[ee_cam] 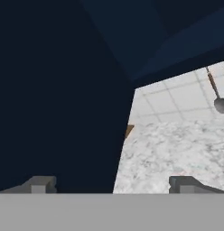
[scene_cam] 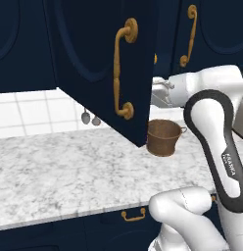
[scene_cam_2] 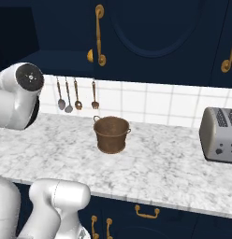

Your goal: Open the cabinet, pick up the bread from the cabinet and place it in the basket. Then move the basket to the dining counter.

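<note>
A: What was biggest in shot?
B: The cabinet (scene_cam: pixel 94 63), dark navy. One door was swung out over the marble counter (scene_cam: pixel 69 171); its brass handle (scene_cam: pixel 121 68) ran upright, approx. 12 o'clock in left base view.
A: And the robot?
B: White arm rose at 4 o'clock in that view. Gripper (ee_cam: pixel 114 184) faced the door's edge in hand view, fingers wide apart, holding nothing.
A: Basket?
B: The basket (scene_cam_2: pixel 111 134) stood upright on the counter, centre of right base view, toaster (scene_cam_2: pixel 220 135) well apart at 3 o'clock, utensils (scene_cam_2: pixel 73 95) hanging at 10 o'clock. Bread: couldn't tell.
</note>
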